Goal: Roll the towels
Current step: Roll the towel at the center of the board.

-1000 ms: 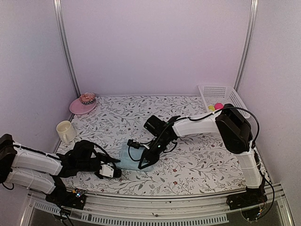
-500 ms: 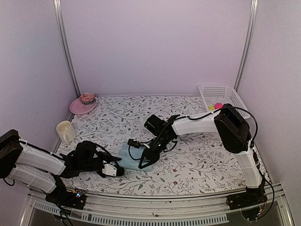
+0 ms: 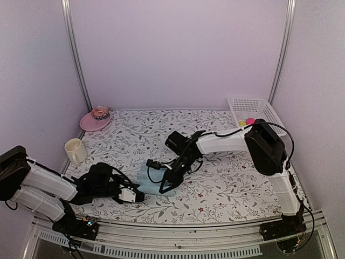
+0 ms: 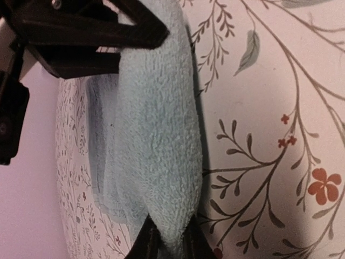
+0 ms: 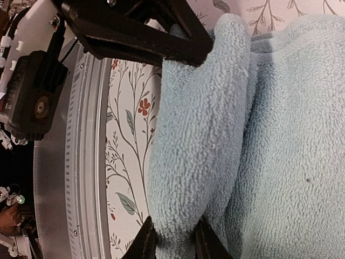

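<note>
A pale aqua towel (image 3: 145,176) lies on the flowered table (image 3: 232,186), left of the middle, with its near edge folded into a thick roll (image 4: 156,140). My left gripper (image 3: 140,197) comes in from the left and is shut on one end of that roll (image 4: 168,244). From the right, my right gripper (image 3: 164,188) is shut on the roll's other end (image 5: 173,242). Each wrist view shows the other gripper's dark fingers at the far end of the roll. Only this one towel is in view.
A pink plate with a bowl on it sits at the back left and a cream mug (image 3: 75,150) by the left wall. At the back right stands a white basket (image 3: 253,109) holding small balls (image 3: 246,122). A metal rail (image 5: 81,162) runs along the table's near edge.
My left gripper slid right to the towel's near edge and closed on the rolled fold. The right gripper kept its hold and barely moved.
</note>
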